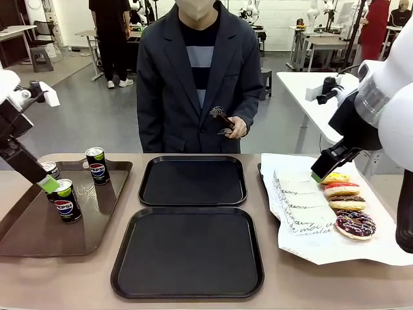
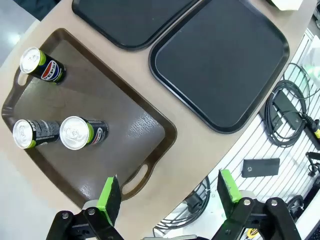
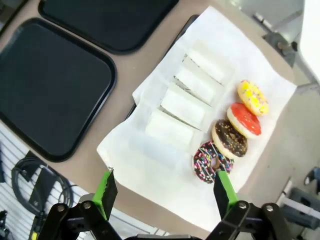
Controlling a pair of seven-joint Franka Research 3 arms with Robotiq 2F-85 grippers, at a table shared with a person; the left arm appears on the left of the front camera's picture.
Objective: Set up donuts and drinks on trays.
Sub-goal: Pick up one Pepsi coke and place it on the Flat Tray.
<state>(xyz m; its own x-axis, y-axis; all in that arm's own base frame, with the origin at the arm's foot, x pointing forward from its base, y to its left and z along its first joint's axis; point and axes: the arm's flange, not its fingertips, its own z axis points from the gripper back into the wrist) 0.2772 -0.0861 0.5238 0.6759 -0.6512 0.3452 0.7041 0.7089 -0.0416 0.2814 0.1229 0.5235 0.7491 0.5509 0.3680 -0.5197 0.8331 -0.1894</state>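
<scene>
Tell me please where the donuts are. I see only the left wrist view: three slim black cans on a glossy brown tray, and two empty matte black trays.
Observer: Four ring donuts, topped yellow, red, brown and chocolate-sprinkle, lie in a row on a large white paper sheet on the robot's right side.
Operator: Is the right gripper holding one?
Observer: No. The right gripper is open and holds nothing, above the sheet.
Operator: Is the person doing something?
Observer: The person stands at the far side, one hand holding a small dark object that I cannot identify.
</scene>
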